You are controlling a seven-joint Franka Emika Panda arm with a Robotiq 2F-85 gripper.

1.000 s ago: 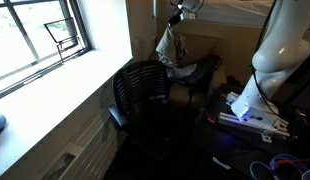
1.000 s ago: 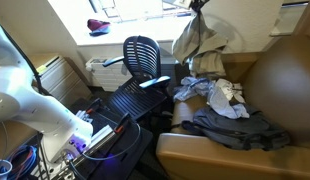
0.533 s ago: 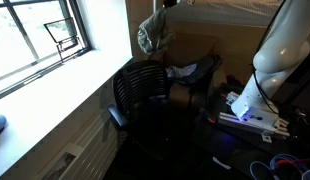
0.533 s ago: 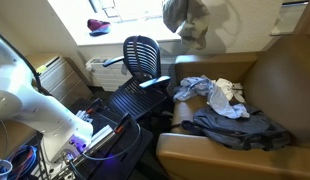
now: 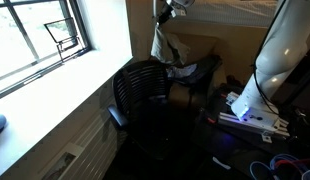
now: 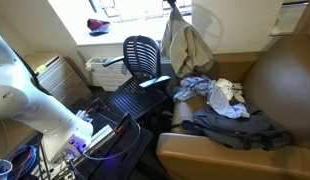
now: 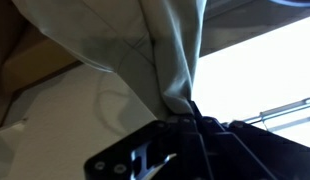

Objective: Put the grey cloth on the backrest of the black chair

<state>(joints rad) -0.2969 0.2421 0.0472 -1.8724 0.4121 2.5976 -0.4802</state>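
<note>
My gripper (image 5: 171,8) is shut on the grey cloth (image 6: 185,48), which hangs down from it in the air; the gripper also shows at the top of an exterior view (image 6: 172,5). The cloth (image 5: 165,44) hangs behind and to the right of the black chair's backrest (image 5: 143,84), apart from it. In an exterior view the black mesh chair (image 6: 141,56) stands left of the hanging cloth. In the wrist view the cloth (image 7: 145,50) fills the upper frame, pinched between the dark fingers (image 7: 187,122).
A brown couch (image 6: 275,80) holds a pile of clothes (image 6: 220,105). A bright window and sill (image 5: 55,60) lie left of the chair. The robot base (image 5: 257,105) and cables sit on a dark stand to the right.
The cloth swung up and toward the window half a second ago; now it slants down to the right, closer to the chair than one second ago.
</note>
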